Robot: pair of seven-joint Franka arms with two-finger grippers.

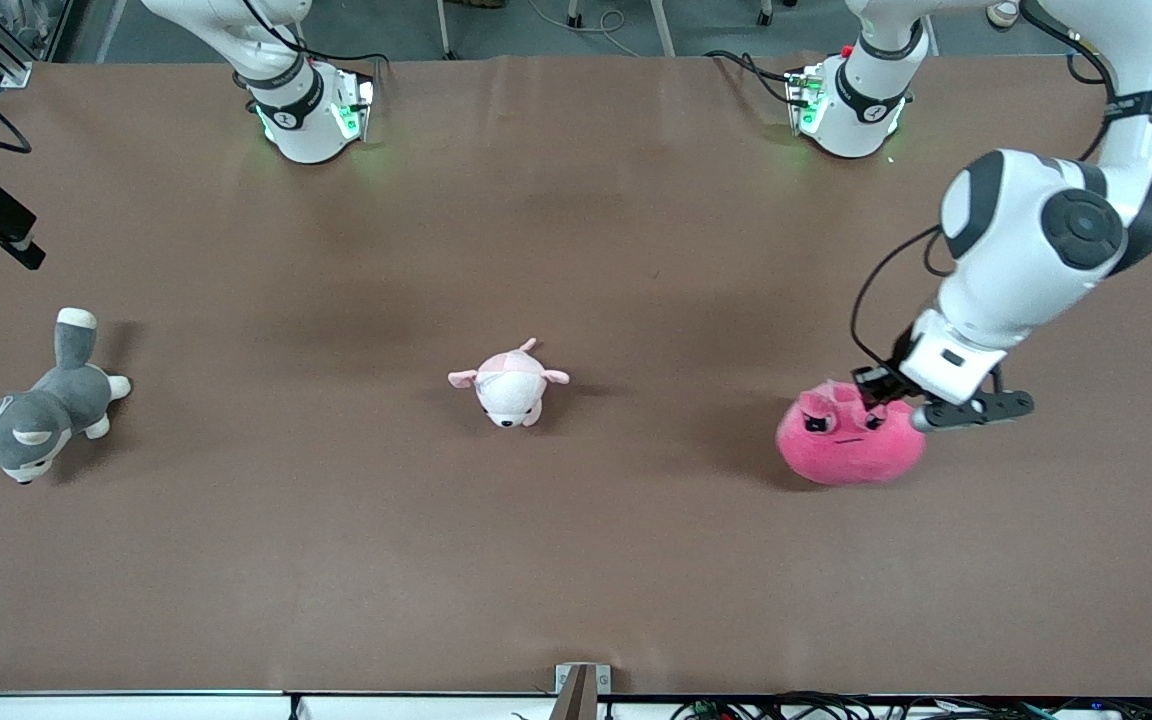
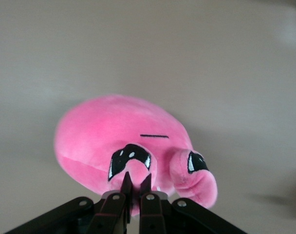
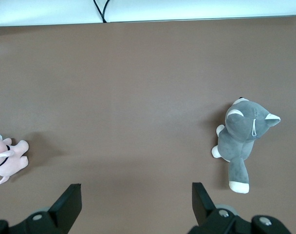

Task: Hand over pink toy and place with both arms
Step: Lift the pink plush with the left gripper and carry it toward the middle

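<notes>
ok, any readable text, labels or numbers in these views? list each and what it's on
None readable.
Dark marks on the black collars of the right arm base and left arm base: too small to read.
Pink toy, pale pink plush, husky plush and table: no text; the toy's face is stitched, not lettering.

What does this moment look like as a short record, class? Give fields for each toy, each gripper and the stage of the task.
pink toy: on the table, toward the left arm's end
left gripper: shut, pinching a fold of the pink toy by its eye
right gripper: open, waiting above the table
small pink plush: mid-table
grey husky plush: toward the right arm's end
stage: toy gripped, handover not yet done
</notes>
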